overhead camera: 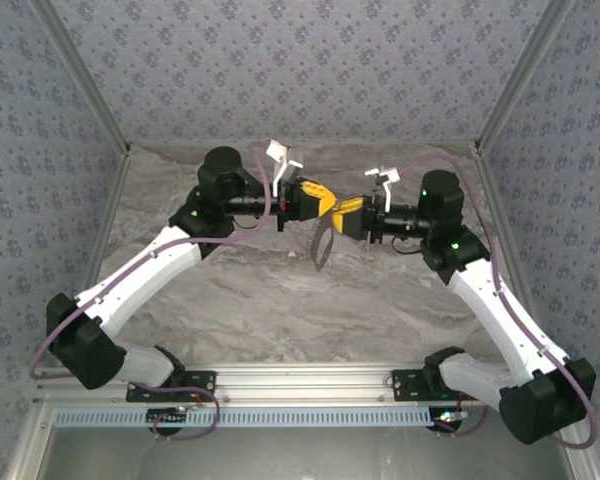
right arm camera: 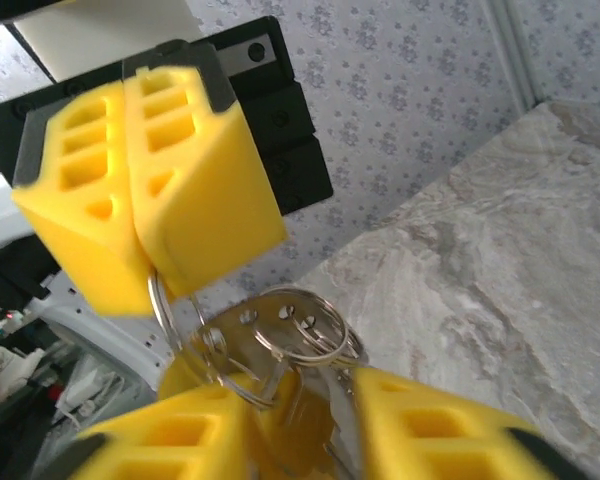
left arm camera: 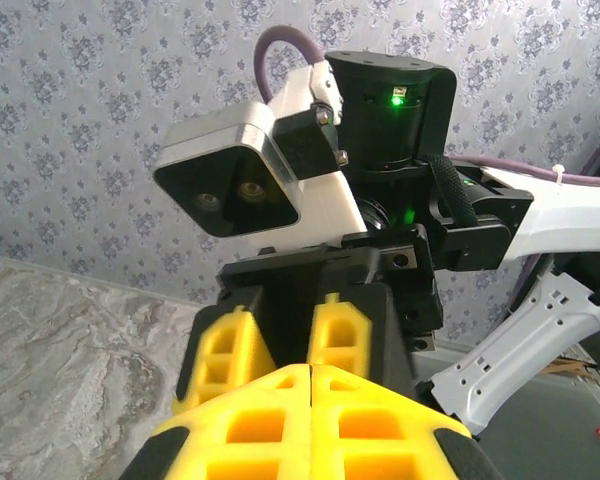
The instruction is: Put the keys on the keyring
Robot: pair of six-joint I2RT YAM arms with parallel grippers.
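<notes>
Seen from above, two white-and-black robot arms reach in from the near edge of a grey marbled worktop [overhead camera: 280, 300] and meet nose to nose above its middle, inside a booth of patterned wallpaper. On the left, the left gripper [overhead camera: 325, 198] points right with its yellow jaws clenched together. The right wrist view shows them pinching a thin grey wire that comes out from between their tips. This is the keyring [overhead camera: 326, 248], a long grey oval that hangs down below the two grippers, over the worktop and clear of it. In the same close view, a cluster of small split rings [right arm camera: 290, 322] hangs on the wire just beside the left jaws. Under them is a blurred pale-gold shape that looks like the key [right arm camera: 298, 435], though it is too soft to be sure. It sits in the gap between the right arm's own yellow fingers. On the right, the right gripper [overhead camera: 344, 211] points left, almost touching the left one. Its jaws are released and stand apart on either side of the ring cluster, not pressing on it.
</notes>
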